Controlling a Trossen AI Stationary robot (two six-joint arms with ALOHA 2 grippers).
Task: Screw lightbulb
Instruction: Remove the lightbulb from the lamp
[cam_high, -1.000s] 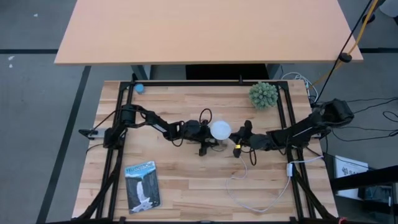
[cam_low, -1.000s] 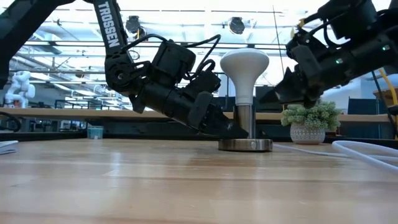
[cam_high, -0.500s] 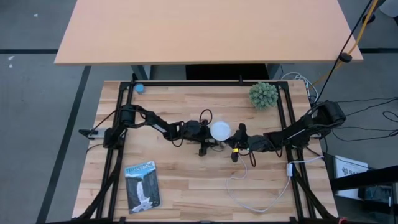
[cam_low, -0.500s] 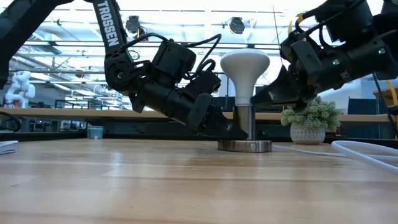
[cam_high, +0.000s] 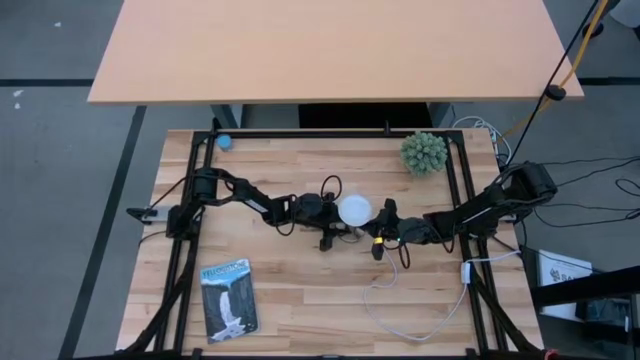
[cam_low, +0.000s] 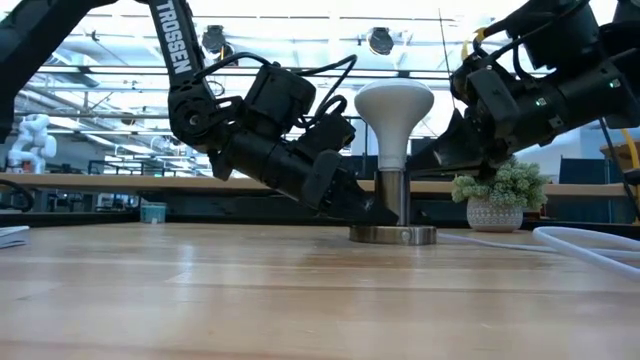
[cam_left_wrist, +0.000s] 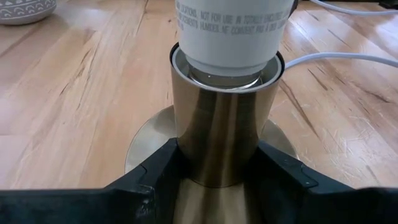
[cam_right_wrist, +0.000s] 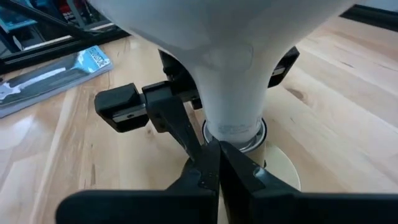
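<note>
The white frosted lightbulb stands upright with its neck in a brass socket post. The post rises from a round metal disc at the table's middle. My left gripper comes from the table's left, low by the disc, and is shut on the post. My right gripper comes from the table's right, fingers shut. Its tips are level with the post's top rim, right beside the bulb's neck. My left gripper pinches the brass post's lower part between its two fingers, one on each side. The fingers come slanting down from the table's left. The post stands upright and its disc lies flat on the table. My right gripper's shut fingertips are at the post's rim; I cannot tell whether they touch it or the bulb's neck.
A green spiky ball plant in a pot stands at the far right. A white cord loops from the socket over the near right of the table. A blue book lies near left, and a small blue tub far left.
My right gripper has moved toward the table's left, closer to the bulb's neck, and then stayed still. The bulb, the socket and my left gripper have kept their places.
</note>
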